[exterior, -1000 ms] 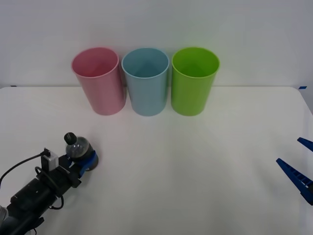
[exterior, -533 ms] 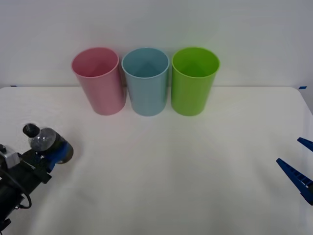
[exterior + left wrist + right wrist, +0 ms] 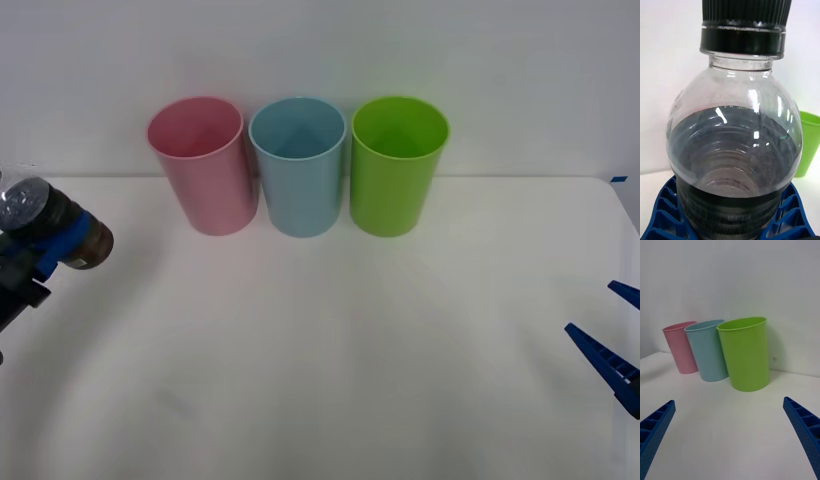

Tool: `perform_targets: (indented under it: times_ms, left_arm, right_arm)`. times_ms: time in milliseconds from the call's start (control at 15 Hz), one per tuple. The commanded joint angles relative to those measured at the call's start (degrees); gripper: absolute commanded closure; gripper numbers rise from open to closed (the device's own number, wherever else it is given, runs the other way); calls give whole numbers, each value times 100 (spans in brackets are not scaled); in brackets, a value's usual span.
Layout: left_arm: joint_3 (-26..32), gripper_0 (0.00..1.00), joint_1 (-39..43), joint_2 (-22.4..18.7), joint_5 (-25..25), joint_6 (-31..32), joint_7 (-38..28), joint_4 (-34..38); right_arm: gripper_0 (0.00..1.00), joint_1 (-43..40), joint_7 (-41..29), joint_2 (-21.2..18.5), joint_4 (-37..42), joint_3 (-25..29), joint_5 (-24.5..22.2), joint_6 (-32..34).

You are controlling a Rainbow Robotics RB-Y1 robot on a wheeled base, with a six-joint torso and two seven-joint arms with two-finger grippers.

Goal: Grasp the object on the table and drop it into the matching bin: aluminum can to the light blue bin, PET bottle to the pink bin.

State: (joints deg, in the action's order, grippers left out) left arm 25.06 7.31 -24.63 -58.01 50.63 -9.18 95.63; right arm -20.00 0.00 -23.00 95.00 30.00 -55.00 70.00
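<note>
**Left Gripper Clamped on Bottle; Right Gripper Open and Idle**

The left gripper (image 3: 55, 240) was at the far left edge of the front view, raised above the table (image 3: 330, 350). Its blue ribbed fingers (image 3: 662, 210) were closed against both sides of the bottle (image 3: 45, 218), gripping the lower body. The bottle was tilted, clear of the tabletop, with its clear upper part toward the left edge. In the left wrist view the bottle (image 3: 735, 150) showed a black ribbed cap and a dark label reaching partway up the body.

The bottle was to the left of the pink bin (image 3: 200, 165) and well apart from it. The pink bin, the light blue bin (image 3: 297, 165) and the green bin (image 3: 397, 165) stood upright in a row at the back of the table.

The right gripper (image 3: 730, 438) was at the right edge of the table, jaws spread wide, holding and touching nothing.
</note>
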Motion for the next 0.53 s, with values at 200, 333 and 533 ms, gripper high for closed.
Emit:
perform_targets:
  times_ms: [200,333,533]
  left_arm:
    - [-45,100,-608,-271,-352,-378,-541,70]
    - [-159,100,-863,-297,-545,-580,-646,70]
    - [-396,100,-1250,-288,-897,-932,-866,70]
  right_arm:
    - [0,0,0,0,0,0,0,0]
    - [0,0,0,0,0,0,0,0]
    - [0,0,0,0,0,0,0,0]
